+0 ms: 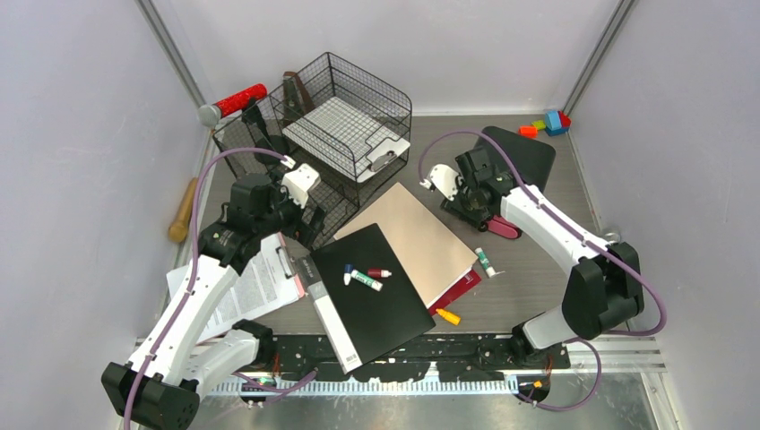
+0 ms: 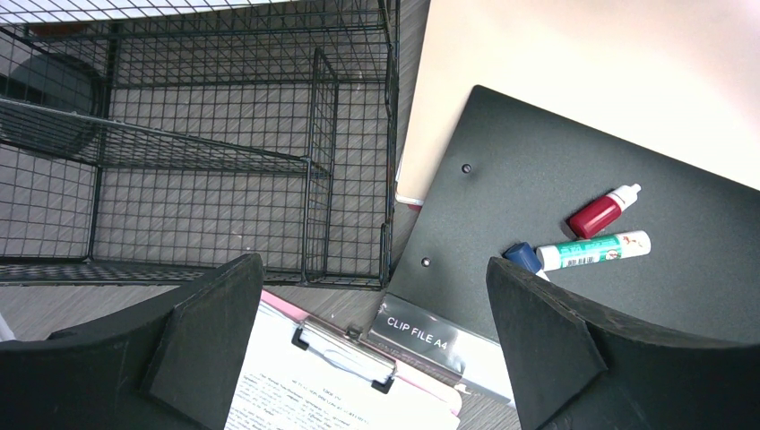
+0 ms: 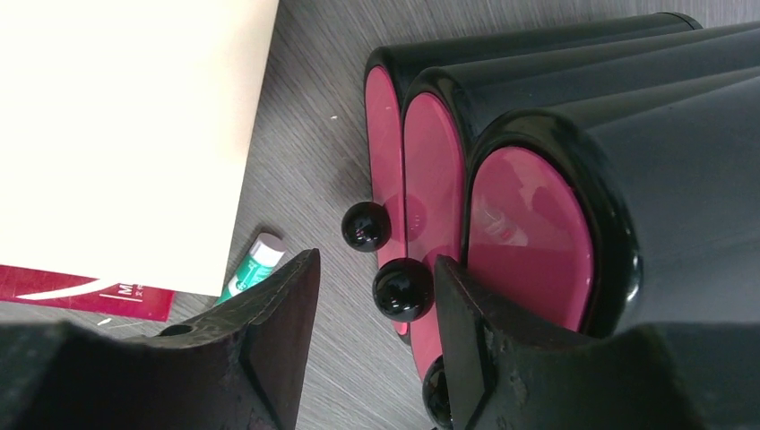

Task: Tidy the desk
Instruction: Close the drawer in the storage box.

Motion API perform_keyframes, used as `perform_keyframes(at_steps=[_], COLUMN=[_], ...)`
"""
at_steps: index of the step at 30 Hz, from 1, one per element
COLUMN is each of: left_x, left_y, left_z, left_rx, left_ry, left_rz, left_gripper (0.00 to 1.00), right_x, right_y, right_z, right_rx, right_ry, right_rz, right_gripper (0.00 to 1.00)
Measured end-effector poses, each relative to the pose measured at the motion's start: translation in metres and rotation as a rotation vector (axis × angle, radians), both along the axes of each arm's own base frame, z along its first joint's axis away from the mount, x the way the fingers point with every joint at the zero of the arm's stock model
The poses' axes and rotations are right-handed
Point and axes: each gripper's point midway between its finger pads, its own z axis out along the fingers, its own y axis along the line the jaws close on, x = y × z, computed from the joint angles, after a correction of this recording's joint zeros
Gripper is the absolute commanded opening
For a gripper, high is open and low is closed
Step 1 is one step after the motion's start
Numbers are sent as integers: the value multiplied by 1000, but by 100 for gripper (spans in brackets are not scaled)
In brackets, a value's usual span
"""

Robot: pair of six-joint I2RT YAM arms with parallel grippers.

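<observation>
Two pincers: left pincer (image 2: pixel 372 278) spread wide, holding nothing; right pincer (image 3: pixel 376 269) half spread, straddling a knob with a gap showing on one side, so no pinch yet by the look.
Task surface: desk (image 3: pixel 305 161), grey wood grain, directly beneath both pincers and crowded.
Between the right fingers: middle knob (image 3: pixel 401 288) of the drawer unit (image 3: pixel 529 224), with neighbouring knobs just above and just below it.
Just outside one right finger: green tube (image 3: pixel 255 264), poking out beside the beige folder (image 3: pixel 116 134).
Under the left pincer: clipboard (image 2: pixel 341 376); wire rack (image 2: pixel 206 161) just ahead; black file (image 2: pixel 574 161) ahead and to the side, carrying a red bottle (image 2: pixel 600 213).
Likely step: taking hold of the knob to work a drawer.
Risk, slip: round glossy knob, easily squeezed out sideways if closed off-centre.
Risk, wrong drawer: knobs crowded together, so a small drift could catch a neighbour.
Risk, dragging: unbraced unit may slide toward the pincer instead of opening.
Risk, left side: dropping from here could snag a finger in the wires or roll the bottle off the file.
</observation>
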Motion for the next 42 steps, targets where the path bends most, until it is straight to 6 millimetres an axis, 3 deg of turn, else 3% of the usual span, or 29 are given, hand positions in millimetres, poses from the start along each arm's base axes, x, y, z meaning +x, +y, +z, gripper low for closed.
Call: perform_keyframes(at_steps=[5,12,25,42], left_x=[0,0,0,0], left_y=[0,0,-1,0], left_z=[0,0,0,0], left_rx=[0,0,-1,1], left_ry=[0,1,1,0], left_rz=[0,-1,-3,-5], left_gripper=[99,99,99,99], right_x=[-10,-20,-8,-1], right_y=[4,-4,-24,-38], right_z=[4,-5,-23,-31], right_rx=[-31,-214,-582,-844], right_ry=[-12,-29,-56,-115], right_rz=[38,127,273,378], right_gripper=[57,57,55,52])
